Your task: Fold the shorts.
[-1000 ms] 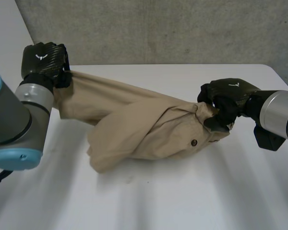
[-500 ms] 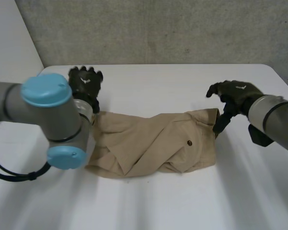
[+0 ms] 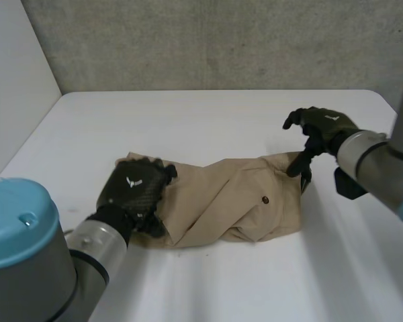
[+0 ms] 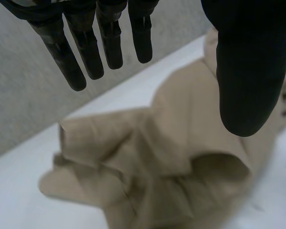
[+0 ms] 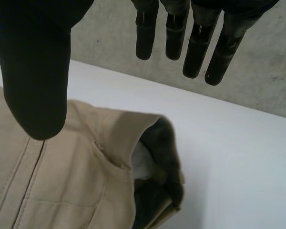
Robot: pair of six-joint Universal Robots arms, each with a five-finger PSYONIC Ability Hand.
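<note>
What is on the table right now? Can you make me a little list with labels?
table: white
shorts: tan, lying crumpled, not neatly folded
button: small, dark, on the shorts below the waistband
left hand: open, fingers straight, over the shorts' rumpled end, holding nothing
right hand: open, over the waistband end, holding nothing
wall: grey, behind the table

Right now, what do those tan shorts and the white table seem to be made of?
The crumpled tan shorts look like matte cotton twill, judging by soft folds, stitched seams and a dark button. The white table looks like smooth laminate or painted board, from its even surface; which is unclear.
</note>
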